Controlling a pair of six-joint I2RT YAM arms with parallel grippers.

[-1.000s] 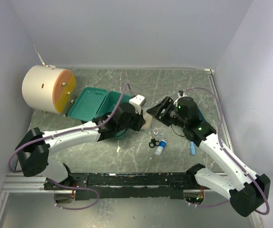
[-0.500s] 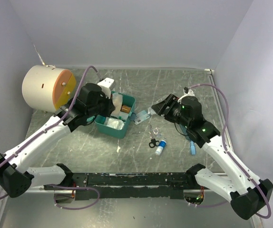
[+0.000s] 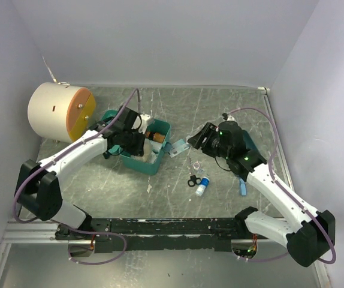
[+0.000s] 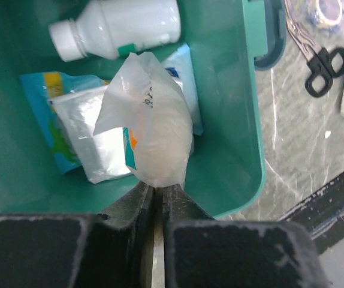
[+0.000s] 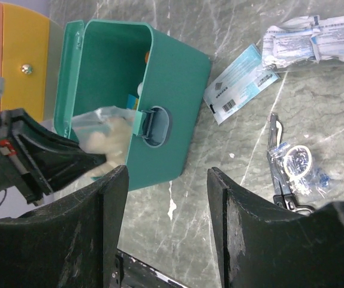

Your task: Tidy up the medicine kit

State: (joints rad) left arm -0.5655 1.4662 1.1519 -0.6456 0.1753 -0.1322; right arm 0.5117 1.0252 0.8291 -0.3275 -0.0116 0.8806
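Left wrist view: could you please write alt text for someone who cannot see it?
The left hand pinches a clear bag over the open teal kit, which holds a white bottle and packets. Scissors lie outside it.

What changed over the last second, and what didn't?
The left gripper, shut on a clear bag, swung left to hang over the open medicine kit. The right gripper stayed open, hardly moving. The kit, scissors and small bottle stayed put.

Here's the white-shelled left arm (image 3: pixel 70 157) and right arm (image 3: pixel 274 186), black joints, purple cables (image 3: pixel 250 109) trailing both; left gripper (image 4: pixel 158 189) and right gripper (image 5: pixel 167 174) are matte black, green lights (image 3: pixel 248 159) glow on the right.
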